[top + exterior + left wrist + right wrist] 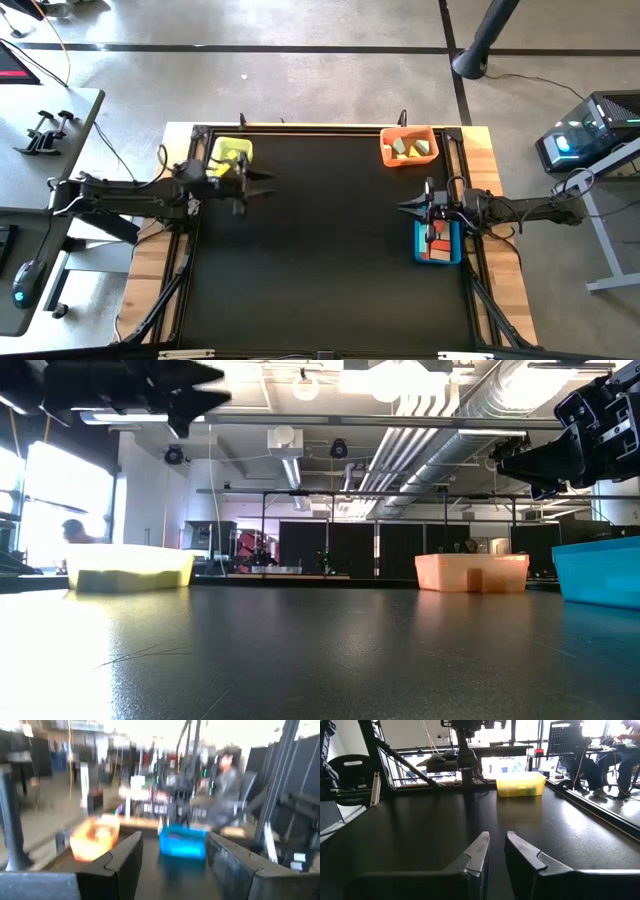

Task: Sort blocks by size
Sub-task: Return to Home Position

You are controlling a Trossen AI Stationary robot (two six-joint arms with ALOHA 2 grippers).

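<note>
Blocks (414, 149) fill the three corner bins (408, 146); the left gripper (262, 187) hovers spread and empty, the right gripper (408, 208) nearly closed, empty, beside the blue bin (438, 243).

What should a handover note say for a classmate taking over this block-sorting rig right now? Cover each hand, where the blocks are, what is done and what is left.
Left hand: raised beside the yellow bin, open, holding nothing.
Right hand: raised by the blue bin, fingers nearly together, holding nothing.
Blocks: some in the orange bin, some in the blue bin, green ones in the yellow bin.
Done: no loose blocks show on the black mat; sorting looks finished.
Left: probably only checking the bins and parking the arms.
</note>
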